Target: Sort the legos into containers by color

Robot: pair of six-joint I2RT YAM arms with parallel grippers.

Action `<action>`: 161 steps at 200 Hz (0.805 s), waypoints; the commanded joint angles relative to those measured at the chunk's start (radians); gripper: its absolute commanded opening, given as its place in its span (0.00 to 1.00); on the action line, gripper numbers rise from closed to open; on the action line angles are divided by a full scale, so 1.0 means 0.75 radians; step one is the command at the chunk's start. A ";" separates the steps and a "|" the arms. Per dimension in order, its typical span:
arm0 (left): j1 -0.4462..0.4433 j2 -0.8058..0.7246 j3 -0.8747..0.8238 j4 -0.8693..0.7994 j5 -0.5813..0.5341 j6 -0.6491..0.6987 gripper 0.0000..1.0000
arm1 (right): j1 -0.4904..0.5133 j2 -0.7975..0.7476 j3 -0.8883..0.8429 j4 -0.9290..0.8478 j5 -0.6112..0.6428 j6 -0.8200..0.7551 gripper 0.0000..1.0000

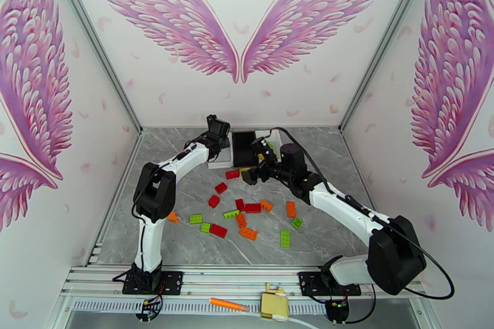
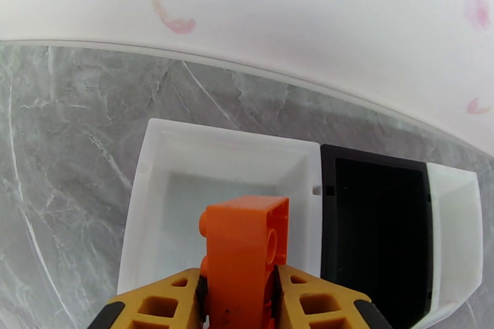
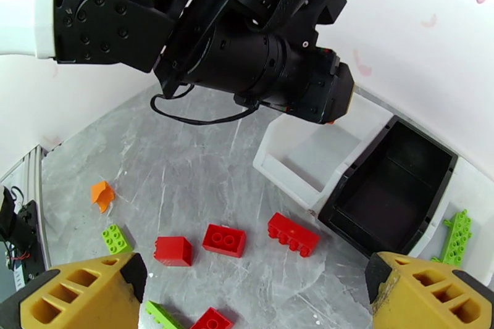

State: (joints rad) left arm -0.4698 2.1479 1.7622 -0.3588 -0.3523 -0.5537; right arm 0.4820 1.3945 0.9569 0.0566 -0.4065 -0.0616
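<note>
Lego (image 3: 457,234), green, inside right white bin (image 2: 456,225)

I see smooth plastic: the orange lego (image 2: 244,250) glossy, the white bin (image 2: 216,157) duller — the counter (image 2: 62,139) looks like polished marble.

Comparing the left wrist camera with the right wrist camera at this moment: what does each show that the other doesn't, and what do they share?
Left wrist: the left gripper is clamped on an orange brick, held over the white bin.
Right wrist: the right gripper stands wide open above loose red bricks and a green brick on the table, with the left arm reaching over the bin.
Both: the white bin with the black bin touching its side.
</note>
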 commanded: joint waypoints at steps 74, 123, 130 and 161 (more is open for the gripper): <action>-0.005 -0.262 -0.187 0.162 -0.005 0.158 0.77 | 0.056 0.050 -0.003 0.010 0.497 0.217 0.99; -0.020 -0.637 -0.567 0.215 -0.034 0.183 0.94 | 0.184 0.181 -0.001 0.038 0.675 0.424 0.99; -0.025 -0.694 -0.616 0.214 -0.040 0.175 0.95 | 0.210 0.210 0.014 0.029 0.702 0.449 0.99; -0.028 -0.922 -0.869 0.174 -0.091 0.102 0.97 | 0.318 0.384 0.119 -0.033 0.794 0.528 0.99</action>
State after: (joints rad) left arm -0.4877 1.5532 1.2213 -0.2012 -0.3794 -0.4423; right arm 0.6647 1.5929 0.9714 0.0658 0.0937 0.2485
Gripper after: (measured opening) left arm 0.964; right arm 0.989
